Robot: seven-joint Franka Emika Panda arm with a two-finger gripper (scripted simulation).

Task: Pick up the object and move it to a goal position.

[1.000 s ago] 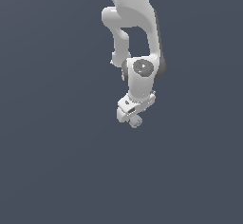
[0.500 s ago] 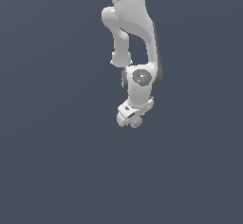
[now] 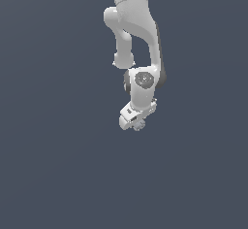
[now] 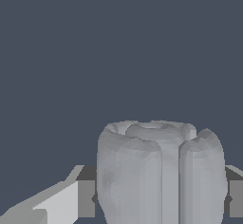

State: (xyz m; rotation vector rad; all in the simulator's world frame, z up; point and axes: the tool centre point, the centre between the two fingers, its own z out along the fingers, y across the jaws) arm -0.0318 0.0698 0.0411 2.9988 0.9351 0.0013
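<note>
Gripper (image 3: 138, 124) clamped on the object (image 3: 140, 124), hanging at the end of the white arm (image 3: 138, 34) near the middle of the exterior view. Nothing around but a flat dark blue-grey background (image 3: 53, 165). Object only a tiny pale grey lump at the fingertips, far smaller than the gripper block above it. Wrist view: object (image 4: 160, 172) close up in the lower middle of the frame, lumpy and faceted, pinched between two fingers (image 4: 86, 192) with dark pads pressed against both sides.

Matt lumpy grey object (image 4: 160, 173), smooth white fingers (image 4: 60, 204)
</note>
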